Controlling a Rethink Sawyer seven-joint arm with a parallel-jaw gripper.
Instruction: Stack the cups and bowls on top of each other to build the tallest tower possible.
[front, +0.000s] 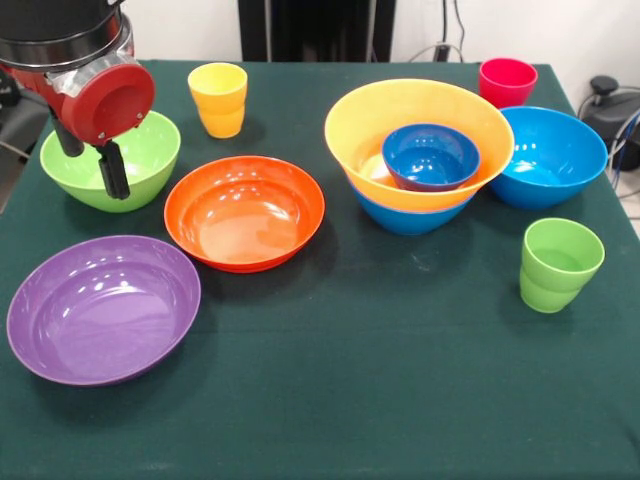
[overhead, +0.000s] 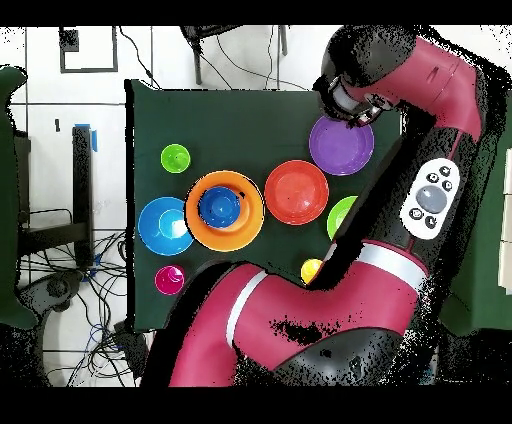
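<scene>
My gripper (front: 90, 155) hangs open near the purple bowl at the left, its black fingers (front: 113, 172) well above the bowl's rim with nothing held. The tower is a blue bowl (front: 410, 216) carrying the large yellow-orange bowl (front: 420, 96), with a small blue bowl (front: 430, 155) inside. Loose on the cloth lie the orange-red bowl (front: 245, 212), the purple bowl (front: 103, 308) and another blue bowl (front: 552, 155). The yellow cup (front: 218, 98), red-pink cup (front: 507, 80) and light green cup (front: 558, 263) stand upright. In the overhead view the arm hides part of the lime green bowl (overhead: 342, 213).
A dark green cloth (front: 350, 360) covers the table. The arm's red body (overhead: 300, 320) spreads over the table's base side in the overhead view. Cables and black equipment (front: 610, 100) lie beyond the table's right edge.
</scene>
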